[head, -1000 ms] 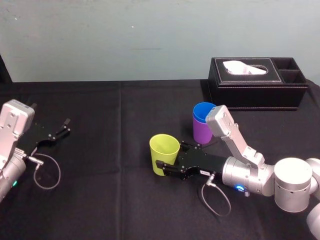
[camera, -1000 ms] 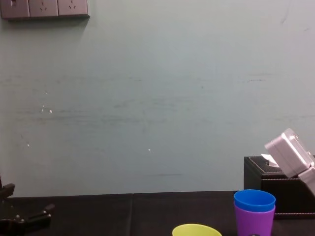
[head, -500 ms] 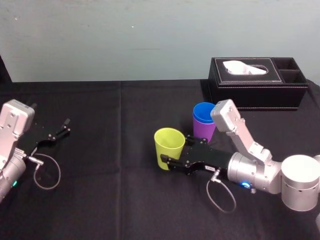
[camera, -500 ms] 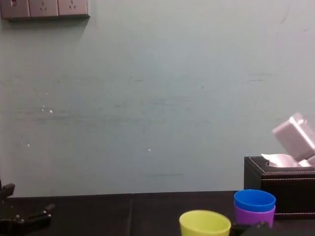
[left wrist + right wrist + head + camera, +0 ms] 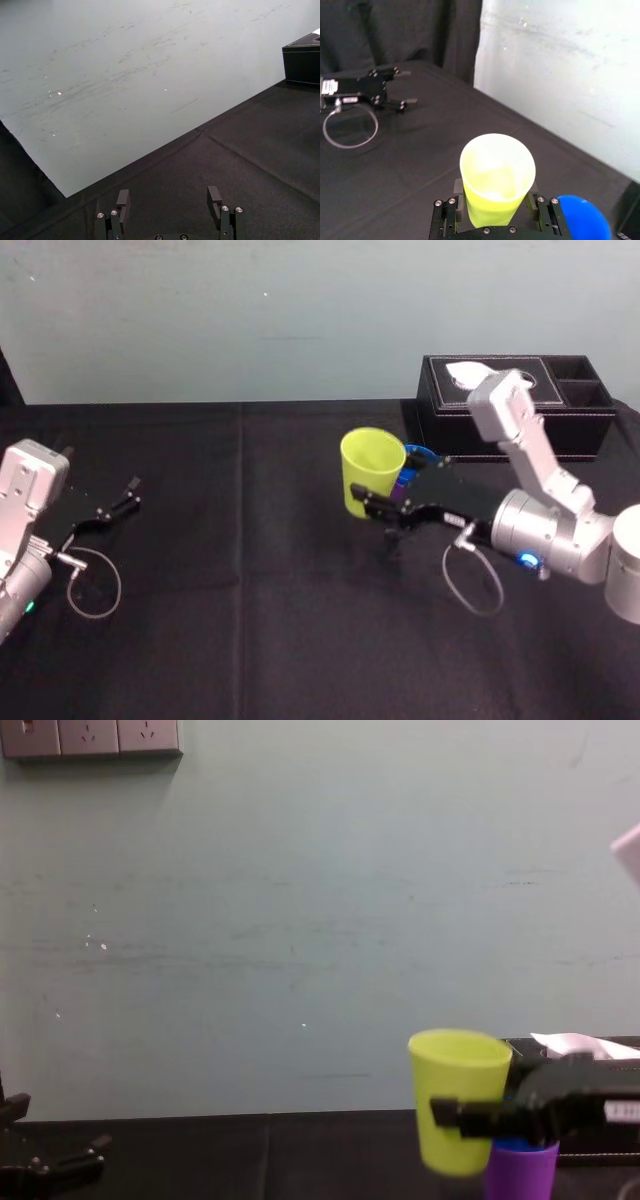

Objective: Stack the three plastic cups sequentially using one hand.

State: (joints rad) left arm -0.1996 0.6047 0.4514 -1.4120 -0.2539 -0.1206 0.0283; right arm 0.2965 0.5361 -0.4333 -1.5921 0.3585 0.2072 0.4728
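My right gripper (image 5: 374, 496) is shut on the yellow-green cup (image 5: 372, 470) and holds it upright in the air, off the black table. The cup hangs just left of the stack and higher than it. In that stack the blue cup (image 5: 416, 453) sits inside the purple cup (image 5: 520, 1175); the arm hides most of both in the head view. The right wrist view shows the yellow-green cup (image 5: 497, 177) between both fingers, with the blue cup (image 5: 582, 219) beside it. My left gripper (image 5: 131, 492) rests open at the table's left side, its fingers (image 5: 123, 199) spread apart.
A black tissue box (image 5: 515, 405) stands at the back right, close behind the stack. A cable loop (image 5: 95, 585) lies by the left arm. The black tablecloth (image 5: 250, 570) spreads across the middle and front.
The right gripper has lifted the yellow-green cup off the table and carried it up and back toward the blue-and-purple stack. The left arm has not moved.
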